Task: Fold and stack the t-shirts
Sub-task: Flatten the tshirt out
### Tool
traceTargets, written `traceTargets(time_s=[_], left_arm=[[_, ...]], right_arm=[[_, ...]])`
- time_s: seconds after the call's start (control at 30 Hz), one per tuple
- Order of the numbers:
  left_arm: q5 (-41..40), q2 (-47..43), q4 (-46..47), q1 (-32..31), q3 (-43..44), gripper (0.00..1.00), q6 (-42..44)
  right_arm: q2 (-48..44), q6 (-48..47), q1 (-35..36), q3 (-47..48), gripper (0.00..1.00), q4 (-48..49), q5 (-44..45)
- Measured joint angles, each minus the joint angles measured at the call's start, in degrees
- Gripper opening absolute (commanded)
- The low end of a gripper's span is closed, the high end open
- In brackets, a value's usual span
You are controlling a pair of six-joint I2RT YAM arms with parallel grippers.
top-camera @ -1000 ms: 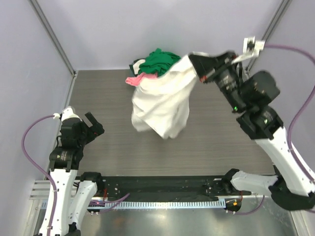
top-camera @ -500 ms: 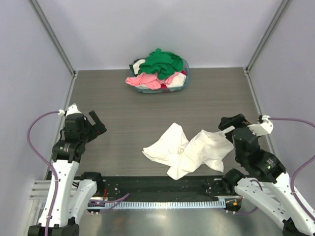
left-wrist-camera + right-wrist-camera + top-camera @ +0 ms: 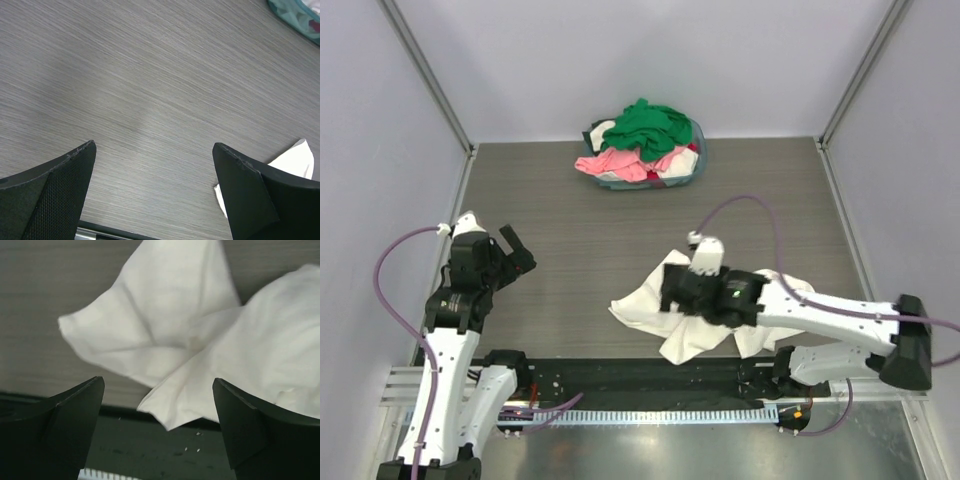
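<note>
Right pincer (image 3: 157, 382) has swung left, spread and empty, over the crumpled white t-shirt (image 3: 638, 308), which lies in soft creased folds on the grey wood-grain bench (image 3: 570, 220), near its front edge. Left pincer (image 3: 154, 144) hovers spread, unchanged.

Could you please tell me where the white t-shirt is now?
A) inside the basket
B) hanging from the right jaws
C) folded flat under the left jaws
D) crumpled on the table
D: the white t-shirt lies rumpled on the table, and the right gripper hovers over it, jaws open and empty.
</note>
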Motion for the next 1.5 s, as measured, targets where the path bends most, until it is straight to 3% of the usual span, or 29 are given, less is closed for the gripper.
traceTargets(time_s=[0.1,0.27,0.7,0.93,1.2,1.37,1.5], left_arm=[[-0.22,-0.42,0.02,0.0,0.0,1.0,0.02],[-0.35,-0.87,0.02,0.0,-0.02,1.0,0.02],[-0.33,-2.25,0.37,0.0,-0.24,1.0,0.04],[-0.33,-2.38,0.37,0.0,-0.24,1.0,0.04],[-0.37,-2.6,0.37,0.0,-0.24,1.0,0.13],[1.6,-1.16,0.61,-0.04,-0.24,1.0,0.68],[4.07,2.93,1.73,-3.1,-0.66,1.0,-1.53]], right_arm=[[8.52,3.54,11.72,5.97,0.92,-1.14,-0.81],[20.04,6.69,18.47,9.03,0.76,-0.04,-2.93],[30.1,7.8,18.62,4.39,0.47,6.29,-8.52],[31.85,8.13,18.62,3.19,0.42,7.43,-10.05],[29.97,7.96,18.51,0.85,0.02,7.56,-9.49],[28.63,7.96,18.53,-0.07,0.01,7.82,-9.38],[23.63,8.59,18.53,0.17,0.01,2.21,-6.64]])
